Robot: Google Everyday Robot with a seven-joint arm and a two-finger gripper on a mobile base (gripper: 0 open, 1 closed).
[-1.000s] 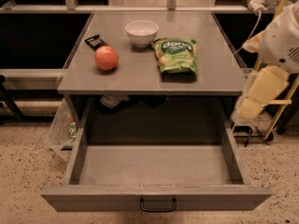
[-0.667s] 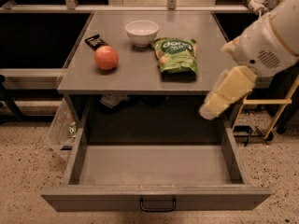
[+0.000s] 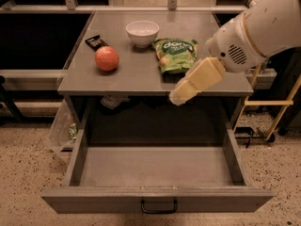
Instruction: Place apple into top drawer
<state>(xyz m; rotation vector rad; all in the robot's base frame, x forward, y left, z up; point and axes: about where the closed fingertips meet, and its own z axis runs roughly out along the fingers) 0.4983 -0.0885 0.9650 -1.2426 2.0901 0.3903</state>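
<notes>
The orange-red apple rests on the left part of the grey cabinet top, next to a small dark packet. The top drawer is pulled fully out below the top; its grey box holds a few dark things at the back and its front panel carries a small black handle. My gripper hangs at the end of the white arm, which comes in from the upper right. It is over the front edge of the cabinet top, right of centre, well to the right of the apple, and holds nothing that I can see.
A white bowl and a green snack bag sit on the cabinet top behind my gripper. A dark packet lies behind the apple. A plastic bag hangs left of the drawer. A yellow-framed stand is at the right.
My arm has swung left from the right edge of the view, bringing the gripper over the front of the cabinet top. The apple and drawer have not moved.
</notes>
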